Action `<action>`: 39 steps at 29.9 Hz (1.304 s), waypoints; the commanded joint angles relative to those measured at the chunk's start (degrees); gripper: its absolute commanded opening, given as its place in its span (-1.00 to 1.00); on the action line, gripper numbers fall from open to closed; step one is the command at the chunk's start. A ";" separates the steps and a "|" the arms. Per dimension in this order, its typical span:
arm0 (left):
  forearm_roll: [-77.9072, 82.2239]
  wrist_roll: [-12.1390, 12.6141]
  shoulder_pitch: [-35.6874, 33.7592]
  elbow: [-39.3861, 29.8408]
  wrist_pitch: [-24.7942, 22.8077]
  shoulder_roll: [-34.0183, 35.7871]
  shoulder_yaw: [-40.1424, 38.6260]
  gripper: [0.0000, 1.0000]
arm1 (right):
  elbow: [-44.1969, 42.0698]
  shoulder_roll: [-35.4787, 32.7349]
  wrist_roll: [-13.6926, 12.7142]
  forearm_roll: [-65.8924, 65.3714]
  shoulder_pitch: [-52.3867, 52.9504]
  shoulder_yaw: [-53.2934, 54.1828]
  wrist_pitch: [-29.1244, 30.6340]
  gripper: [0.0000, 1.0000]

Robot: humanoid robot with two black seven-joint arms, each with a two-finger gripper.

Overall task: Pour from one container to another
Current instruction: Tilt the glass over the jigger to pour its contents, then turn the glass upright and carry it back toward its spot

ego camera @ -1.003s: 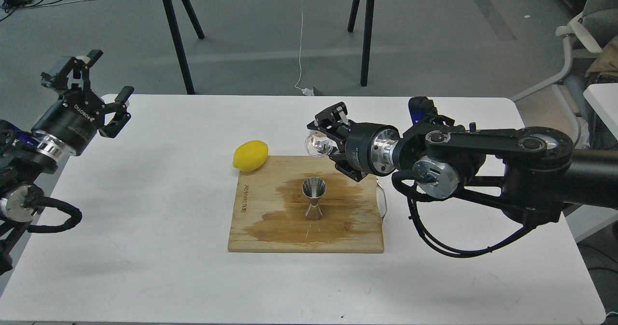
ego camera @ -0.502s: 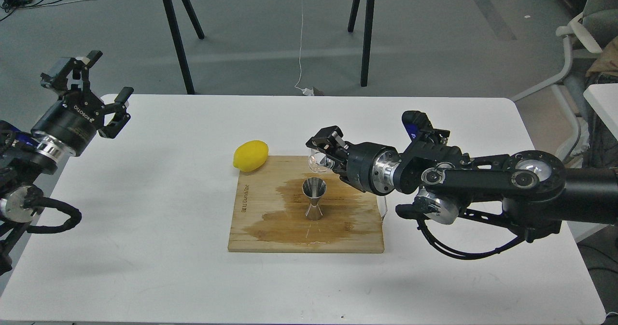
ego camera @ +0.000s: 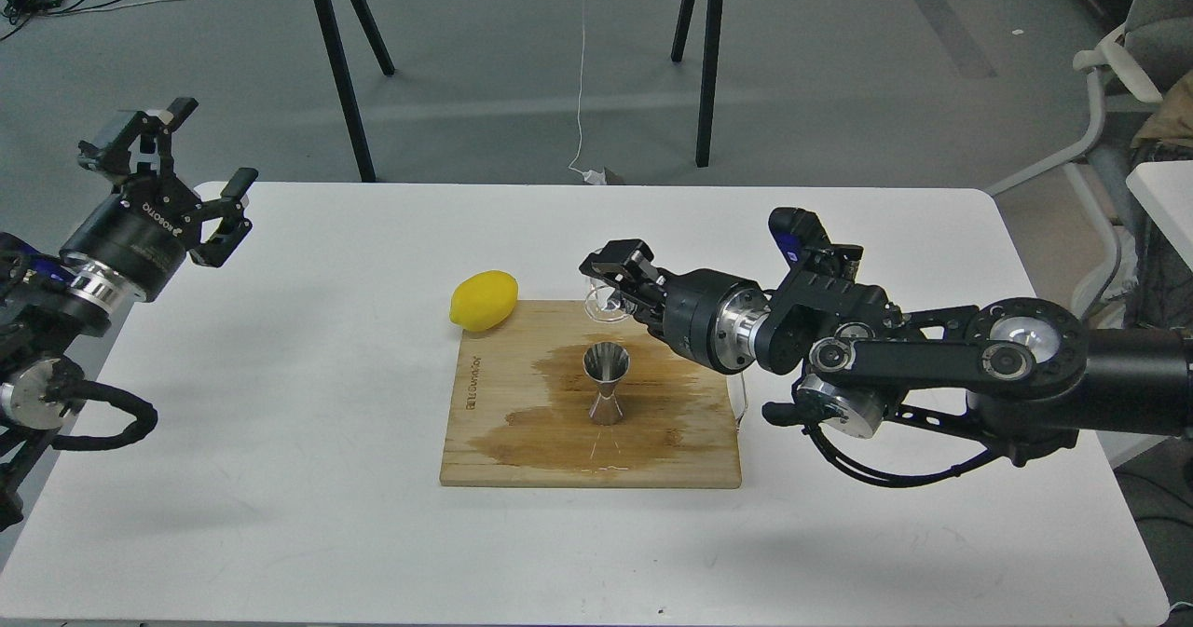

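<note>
Right claw point(ego camera: 608, 284): I have its two fingers closed around the clear cup, reaching in from the right, over the far edge of the cutting board.
Clear cup point(ego camera: 596, 299): small and transparent with a round rim, held in my right claw just behind and above the jigger, at the board's far edge. I cannot tell whether any liquid is in it; it is held clear of the board.
Steel jigger point(ego camera: 606, 383): shiny, hourglass-shaped, standing upright near the middle of the board with its wider mouth facing up. The inside of the upper cone reflects light; I cannot tell whether it holds liquid.
Cutting board point(ego camera: 485, 441): pale wood, lying flat at the middle of the desk, with printed lettering along its left side.
Wet patch point(ego camera: 550, 413): a dark, irregular stain spreads over the board around the jigger's foot and reaches toward the near edge.
Lemon point(ego camera: 483, 300): yellow, lying on the desk at the board's far left corner, touching or just beside the board's edge, well apart from the cup.
Left claw point(ego camera: 191, 166): my fingers are spread apart with nothing between them, raised over the far left corner of the desk, well away from the board.
Desk point(ego camera: 280, 515): white with rounded corners, carrying the board and the lemon.
Cable point(ego camera: 580, 87): a thin white cord hangs down to the floor behind the desk.
</note>
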 commanded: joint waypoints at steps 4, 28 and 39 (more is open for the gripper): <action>0.00 0.01 0.04 0.00 0.00 0.00 0.00 0.84 | -0.01 -0.12 1.15 -5.25 0.06 -1.50 -0.04 -0.23; 0.00 0.01 0.48 0.00 0.00 0.09 -0.08 0.84 | -0.01 -0.82 3.87 -14.92 0.06 -4.49 -0.30 -0.24; 0.00 0.01 0.48 0.00 0.00 0.09 -0.08 0.84 | -0.01 -1.96 6.43 -22.30 0.06 -6.25 -0.13 -0.24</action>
